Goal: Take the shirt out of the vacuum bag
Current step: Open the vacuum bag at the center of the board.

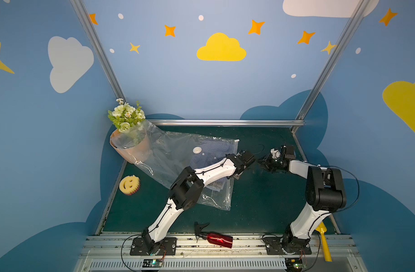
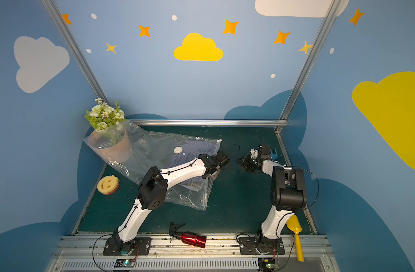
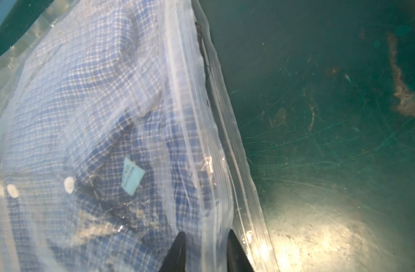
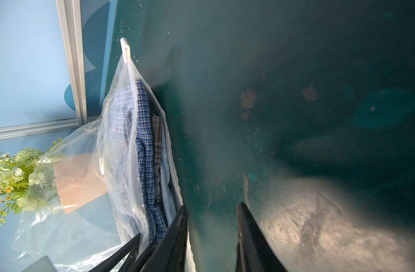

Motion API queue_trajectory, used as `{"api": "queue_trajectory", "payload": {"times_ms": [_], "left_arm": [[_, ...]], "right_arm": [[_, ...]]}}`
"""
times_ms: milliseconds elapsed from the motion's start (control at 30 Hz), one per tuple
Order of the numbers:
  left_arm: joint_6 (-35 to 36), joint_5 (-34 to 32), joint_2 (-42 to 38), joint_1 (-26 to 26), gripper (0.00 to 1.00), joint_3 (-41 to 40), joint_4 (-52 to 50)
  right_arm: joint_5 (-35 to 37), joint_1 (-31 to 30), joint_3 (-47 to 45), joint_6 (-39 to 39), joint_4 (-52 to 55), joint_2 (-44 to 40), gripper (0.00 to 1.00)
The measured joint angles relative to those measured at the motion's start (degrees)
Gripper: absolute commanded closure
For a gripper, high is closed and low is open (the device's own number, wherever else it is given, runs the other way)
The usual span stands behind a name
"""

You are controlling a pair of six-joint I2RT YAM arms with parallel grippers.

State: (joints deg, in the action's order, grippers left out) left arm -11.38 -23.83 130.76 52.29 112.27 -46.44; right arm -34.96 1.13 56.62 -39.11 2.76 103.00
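Note:
The clear vacuum bag point(image 1: 173, 150) point(image 2: 154, 150) lies on the green table, round white valve point(image 1: 197, 150) facing up and white slider point(image 4: 125, 49) at the far end of its zip edge. The blue plaid shirt point(image 1: 214, 152) point(image 3: 84, 94) point(image 4: 145, 141) sits inside and shows at the gaping mouth. My left gripper point(image 1: 238, 174) point(image 3: 206, 237) is at the bag's mouth, with its narrow jaws closing around the upper zip-seal strip, which runs taut up to the slider. My right gripper point(image 1: 260, 162) point(image 4: 212, 208) hovers open just right of the mouth, with bare table between its fingers.
A flower bouquet point(image 1: 126, 117) stands at the back left corner with the bag's far end draped against it. A yellow smiley sponge point(image 1: 129, 184) lies at the left. A red spray bottle point(image 1: 218, 239) and a yellow scoop point(image 1: 324, 240) lie near the front rail.

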Motion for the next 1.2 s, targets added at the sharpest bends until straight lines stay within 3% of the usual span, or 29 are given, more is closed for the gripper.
{"api": "queue_trajectory", "payload": {"times_ms": [433, 767, 1200], "left_arm": [[-0.7, -1.0, -8.8, -0.9, 0.92, -0.1, -0.5], [-2.6, 0.9, -10.2, -2.3, 0.93, -3.2, 0.4], [-3.7, 2.4, -11.7, -3.5, 0.95, -3.6, 1.2]], "right_arm": [[-6.6, -5.8, 0.1, -1.2, -8.0, 0.6, 0.63], [-9.7, -12.0, 7.0, -2.3, -12.9, 8.1, 0.60], [-9.6, -13.5, 14.5, -1.5, -12.6, 15.6, 0.61]]}}
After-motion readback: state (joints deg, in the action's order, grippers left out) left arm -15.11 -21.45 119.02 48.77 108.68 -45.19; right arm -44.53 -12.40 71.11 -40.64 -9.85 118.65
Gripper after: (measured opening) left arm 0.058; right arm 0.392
